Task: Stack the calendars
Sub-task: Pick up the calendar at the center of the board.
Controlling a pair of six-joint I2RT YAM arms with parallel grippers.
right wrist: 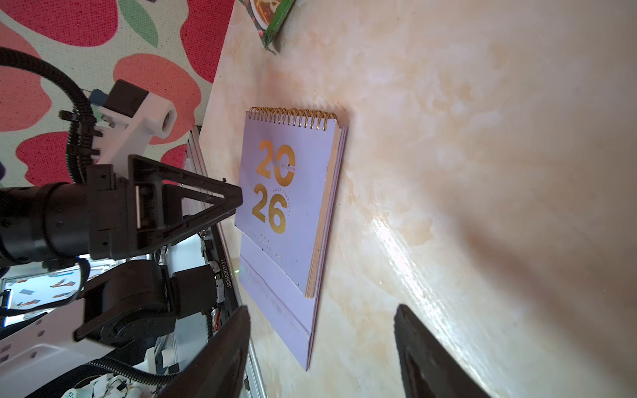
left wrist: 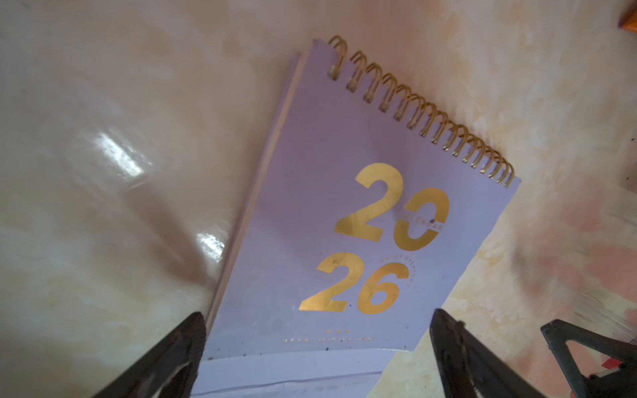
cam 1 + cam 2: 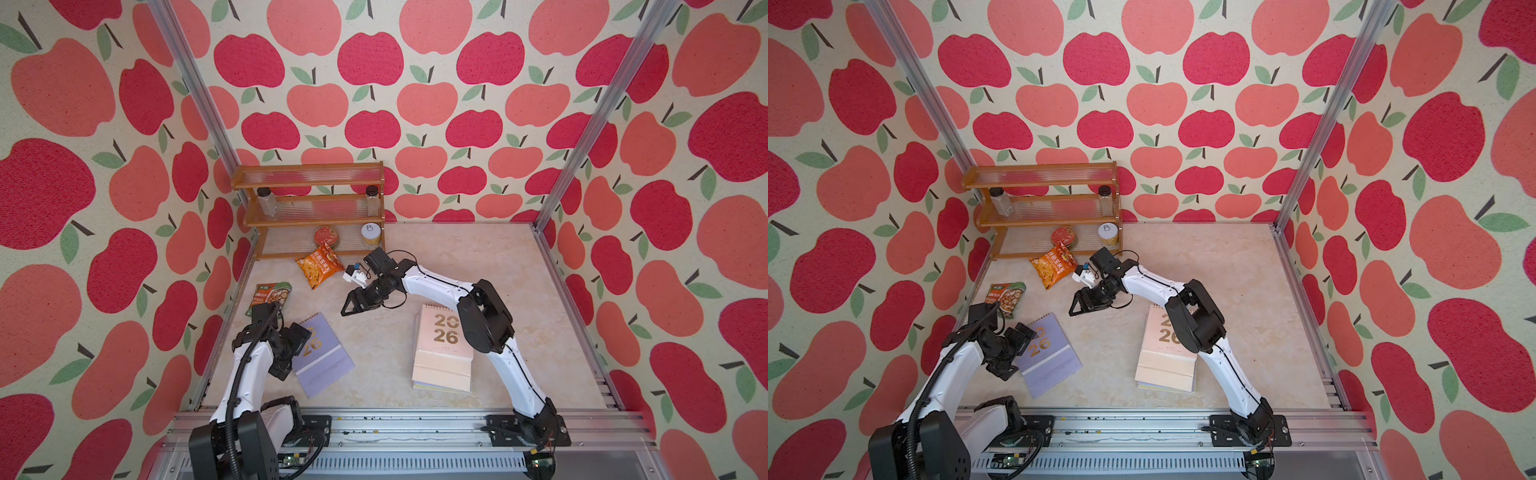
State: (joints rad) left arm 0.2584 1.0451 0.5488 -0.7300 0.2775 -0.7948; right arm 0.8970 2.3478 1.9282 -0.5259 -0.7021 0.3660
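The counter (image 3: 478, 266) is mostly bare marble, with a wooden shelf (image 3: 291, 220) in its back-left corner. Toward the front edge, right of the middle, sits the stack (image 3: 441, 376) — calendars laid flat on one another, a pink calendar (image 3: 444, 332) on top with its gold 2026 facing up. I cannot count how many lie beneath; only pale edges show. One lilac calendar (image 3: 328, 365) lies alone and askew near the front-left corner, well apart from the stack. So I judge the job nearly done: this one needs lifting, carrying across and squaring on top. An orange packet (image 3: 318, 268) and a green packet (image 3: 268, 297) by the left edge are not mine to move. My left claw (image 2: 317, 313) is spread wide, at the lilac calendar's left edge, gripping nothing yet. My right claw (image 3: 353, 305) hangs over mid-counter — jaws partly apart, empty.
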